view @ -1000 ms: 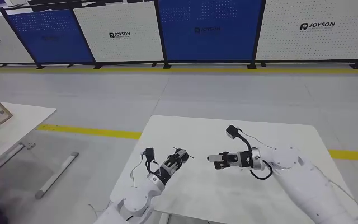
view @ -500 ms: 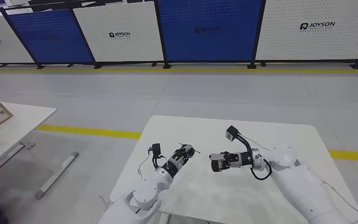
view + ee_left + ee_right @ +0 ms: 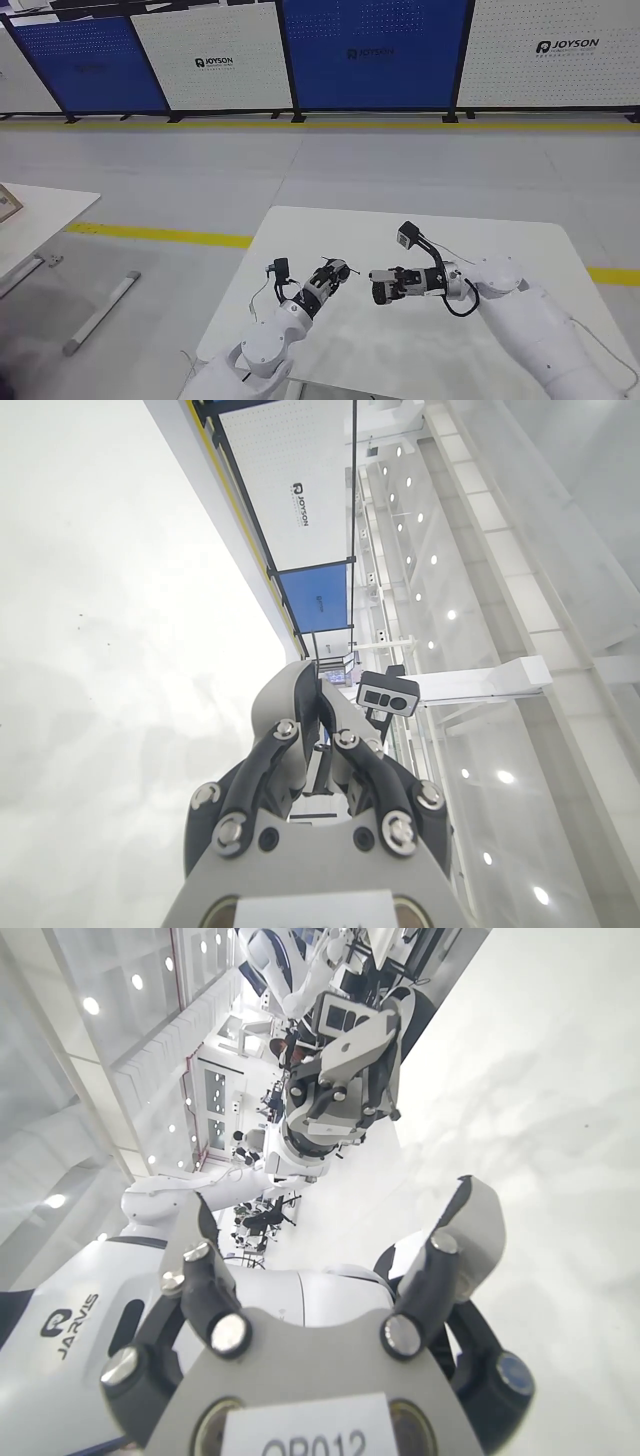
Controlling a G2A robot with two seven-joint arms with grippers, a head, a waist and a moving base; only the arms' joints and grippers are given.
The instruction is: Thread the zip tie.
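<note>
Where the two hands face each other above the white tabletop, the left hand is pressed together on what appears to be the single black zip tie, held crosswise to its fingers. The right hand, spread and holding nothing, hangs just beside at three o'clock.

The zip tie is seen in the right wrist view as a thin black strip pinched at the fingertips of the left gripper and trailing along its side. In the top view it is held above the table, toward 9 o'clock from the middle. Its head cannot be made out.
</note>
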